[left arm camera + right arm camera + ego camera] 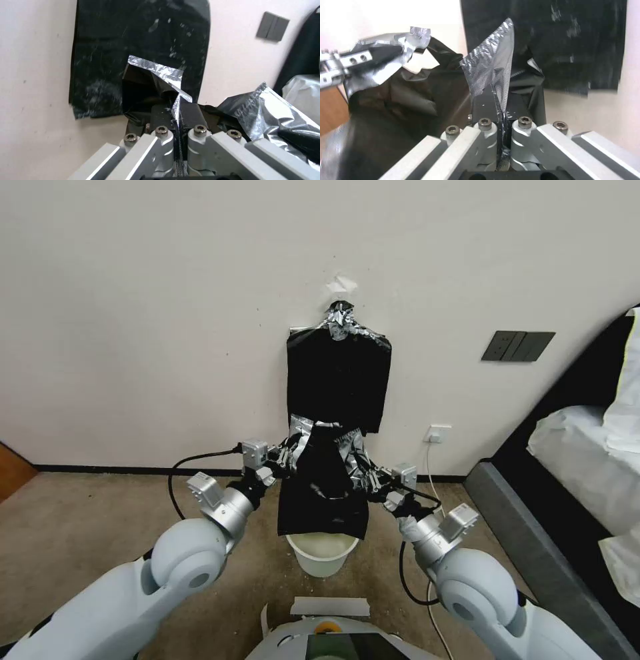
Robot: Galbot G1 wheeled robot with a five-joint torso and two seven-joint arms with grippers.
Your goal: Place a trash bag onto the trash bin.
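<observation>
The left hand (288, 455) and the right hand (369, 474) are each clenching on an upper corner of the trash bag (325, 487), a thin, glossy black film with crinkled silvery edges that is hanging slack between them, its lower edge hanging above the trash bin (322, 555). The round, smooth cream-white bin is standing on the carpeted floor (87, 520) near the wall. Behind the bag, a flat rectangular bundle of black bags (339, 377) is hanging on the wall (167, 300).
</observation>
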